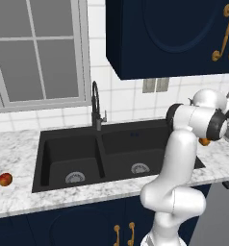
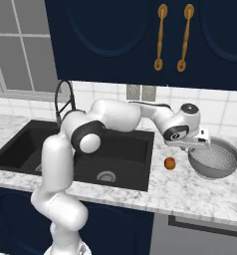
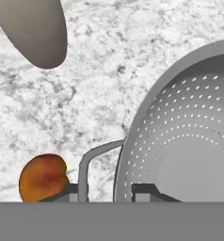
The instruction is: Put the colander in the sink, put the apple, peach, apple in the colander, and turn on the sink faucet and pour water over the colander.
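The silvery perforated colander stands on the marble counter to the right of the black double sink. My gripper is at its left rim. In the hand view the gripper is open astride the colander's rim, one fingertip inside the bowl and the other outside by the wire handle. The orange peach lies on the counter just left of the colander, also seen as the peach. Two apples lie on the counter left of the sink. The black gooseneck faucet stands behind the divider, with no water running.
Dark blue wall cabinets hang low over the counter above my arm. A wall outlet sits behind the sink's right basin. The counter's front edge runs close below the colander. A window is behind the sink's left side.
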You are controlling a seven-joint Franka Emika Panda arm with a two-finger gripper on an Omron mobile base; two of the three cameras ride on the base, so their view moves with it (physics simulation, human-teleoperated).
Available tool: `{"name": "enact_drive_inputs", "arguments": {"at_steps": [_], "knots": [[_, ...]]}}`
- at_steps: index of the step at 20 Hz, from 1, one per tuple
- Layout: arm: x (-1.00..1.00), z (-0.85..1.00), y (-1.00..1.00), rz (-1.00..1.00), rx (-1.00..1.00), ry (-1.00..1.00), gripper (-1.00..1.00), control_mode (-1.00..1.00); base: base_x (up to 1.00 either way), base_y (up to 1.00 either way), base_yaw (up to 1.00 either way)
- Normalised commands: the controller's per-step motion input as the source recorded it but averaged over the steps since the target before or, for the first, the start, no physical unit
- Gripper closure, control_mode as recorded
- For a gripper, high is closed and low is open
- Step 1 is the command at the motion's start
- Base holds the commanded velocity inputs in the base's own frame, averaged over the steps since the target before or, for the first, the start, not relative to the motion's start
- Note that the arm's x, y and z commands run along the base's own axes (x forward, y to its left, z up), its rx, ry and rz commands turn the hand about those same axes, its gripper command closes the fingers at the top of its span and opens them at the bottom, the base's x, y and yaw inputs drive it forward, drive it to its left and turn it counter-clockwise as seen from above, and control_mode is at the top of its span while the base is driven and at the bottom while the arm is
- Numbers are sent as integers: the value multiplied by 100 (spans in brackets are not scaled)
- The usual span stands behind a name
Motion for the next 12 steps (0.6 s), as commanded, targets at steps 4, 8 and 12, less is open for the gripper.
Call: {"name": "enact_drive_inputs", "arguments": {"at_steps": [4, 8, 12], "knots": [[-84, 33, 23, -2, -3, 0, 100, -100, 0, 0, 0], [-39, 13, 94, 22, -1, 1, 100, -100, 0, 0, 0], [-32, 4, 100, 25, -6, 2, 100, -100, 0, 0, 0]]}}
